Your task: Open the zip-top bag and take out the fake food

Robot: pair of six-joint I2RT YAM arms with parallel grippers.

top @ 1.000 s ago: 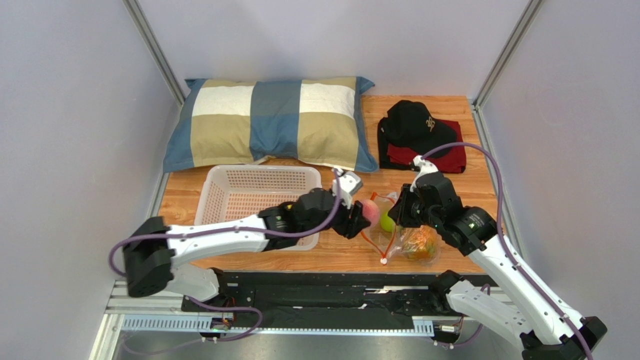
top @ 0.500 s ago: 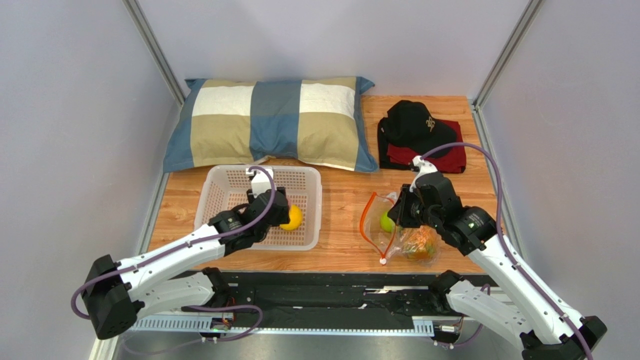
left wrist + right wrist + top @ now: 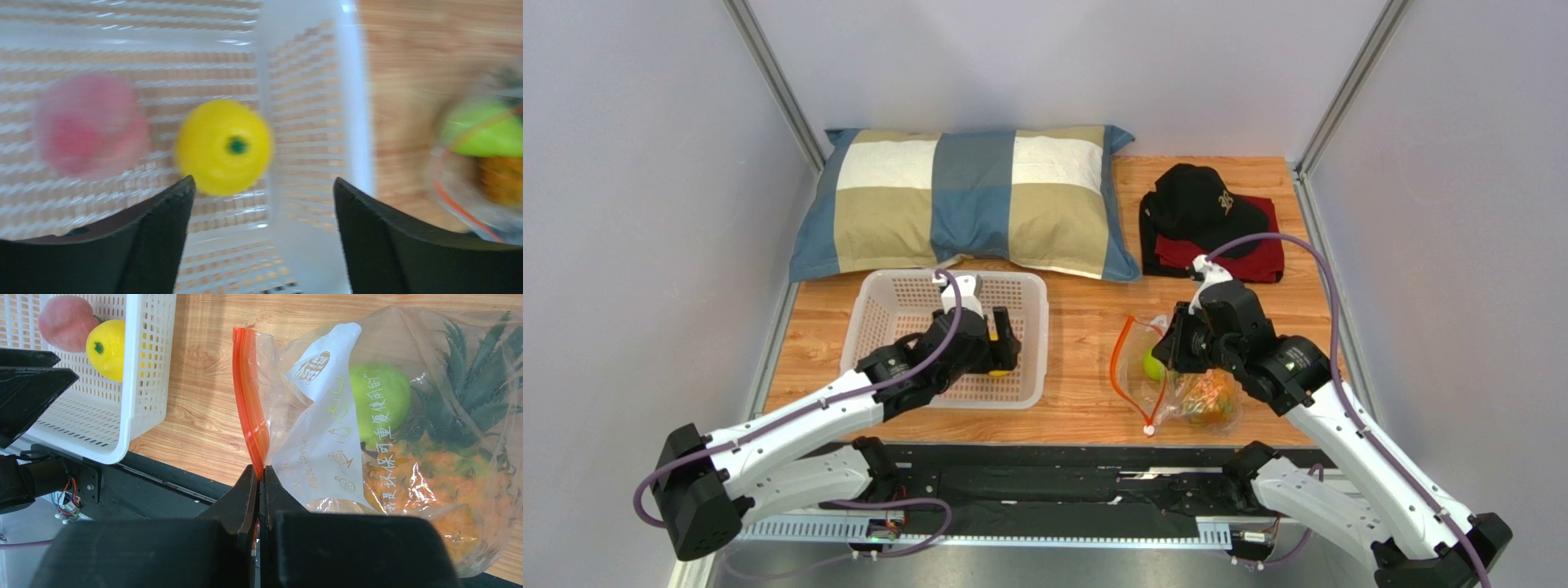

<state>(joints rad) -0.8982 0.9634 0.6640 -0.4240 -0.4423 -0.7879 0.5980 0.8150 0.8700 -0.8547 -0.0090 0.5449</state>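
**Fruit run, halfway mark.** The left gripper (image 3: 261,184) hung over the right side of the white basket (image 3: 891,279), its jaws spread wide and nothing between them. A yellow fruit (image 3: 224,147) and a peach (image 3: 89,125) lay side by side on the basket floor beneath it. Across a bare strip of wooden table (image 3: 1081,331), the right gripper (image 3: 258,473) was pinched tight on the bag (image 3: 319,447) at one end of its red-orange zip strip (image 3: 248,398), holding that lip up so the mouth gaped toward the basket. The bag lay on the table to the right of the basket and apart from it. Inside were a green apple (image 3: 379,401) and a pineapple (image 3: 430,496), the apple apparently nearer the mouth.

With two fruits out and two left, the next reach looked to be for the apple. It would go best with the left jaws wide, entering squarely through the gap beside the strip and closing on the fruit alone, not on the film. The right pinch would need to be firm enough that the bag does not slide along as the fruit is drawn out.

White Chinese print ran down the clear film, parts of it appearing to read "重复使用" and "环保可". A small logo above it was too crumpled to read. The gold emblem on the black cap (image 3: 1195,196) at the far side was too small to make out.
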